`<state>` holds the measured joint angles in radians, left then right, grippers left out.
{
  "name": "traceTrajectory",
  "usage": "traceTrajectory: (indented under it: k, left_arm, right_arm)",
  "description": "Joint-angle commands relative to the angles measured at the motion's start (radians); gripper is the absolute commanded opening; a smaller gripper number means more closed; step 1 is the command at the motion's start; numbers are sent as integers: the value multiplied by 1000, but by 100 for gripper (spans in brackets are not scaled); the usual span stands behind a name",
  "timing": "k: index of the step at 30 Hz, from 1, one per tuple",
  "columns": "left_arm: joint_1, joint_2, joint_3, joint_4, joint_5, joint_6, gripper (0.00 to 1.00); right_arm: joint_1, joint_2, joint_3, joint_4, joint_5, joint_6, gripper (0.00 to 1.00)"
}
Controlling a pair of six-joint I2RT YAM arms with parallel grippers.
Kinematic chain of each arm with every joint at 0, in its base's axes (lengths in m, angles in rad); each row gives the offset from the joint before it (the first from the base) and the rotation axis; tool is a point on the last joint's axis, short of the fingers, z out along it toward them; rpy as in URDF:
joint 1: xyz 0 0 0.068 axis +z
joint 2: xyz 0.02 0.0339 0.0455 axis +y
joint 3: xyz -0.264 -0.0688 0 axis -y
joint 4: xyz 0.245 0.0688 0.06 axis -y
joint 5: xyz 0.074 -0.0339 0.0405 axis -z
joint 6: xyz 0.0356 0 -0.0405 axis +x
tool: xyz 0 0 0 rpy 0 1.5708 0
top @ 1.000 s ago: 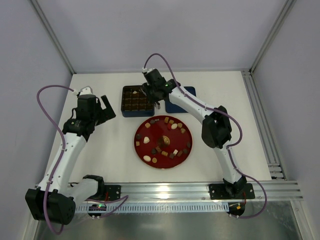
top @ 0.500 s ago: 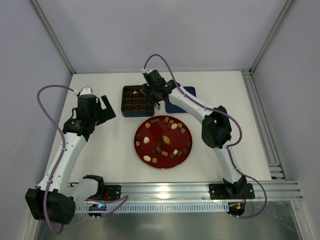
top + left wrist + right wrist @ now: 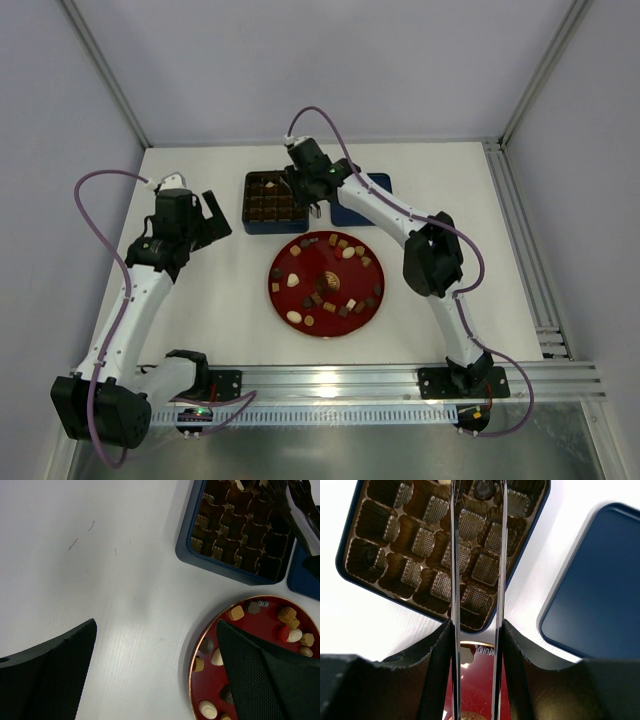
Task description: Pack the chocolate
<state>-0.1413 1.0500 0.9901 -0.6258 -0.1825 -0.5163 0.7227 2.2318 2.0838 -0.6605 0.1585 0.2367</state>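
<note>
Top external view: at the left, the left tool (image 3: 211, 214) hovers above the white worktop (image 3: 220, 300), its fingers wide apart and holding nothing; just to its right, on the far half of the worktop, lies the dark blue tin (image 3: 270, 229) with its brown grid; over the tin's right edge the right tool (image 3: 476, 627) is clamped on a pair of tweezers (image 3: 453, 580), whose two thin blades stand slightly apart above the grid; right of the tin, close beside it, lies a flat dark blue lid (image 3: 592, 580). Most of the chocolate (image 3: 348, 253) is scattered on the red plate (image 3: 326, 331), near of the tin; a few pieces sit in the tin's far compartments.
</note>
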Motion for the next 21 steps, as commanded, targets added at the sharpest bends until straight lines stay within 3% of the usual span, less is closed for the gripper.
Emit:
traceTrajectory:
  k: [1, 12, 21]
  left_arm:
    - [9, -1, 2, 21, -3, 4, 100]
    - [8, -1, 2, 21, -5, 4, 100]
    - [11, -1, 4, 21, -2, 4, 100]
  right_arm:
    - [6, -64, 73, 30, 27, -19, 44]
    - [6, -197, 70, -14, 59, -23, 44]
    - [14, -475, -220, -148, 59, 50, 43]
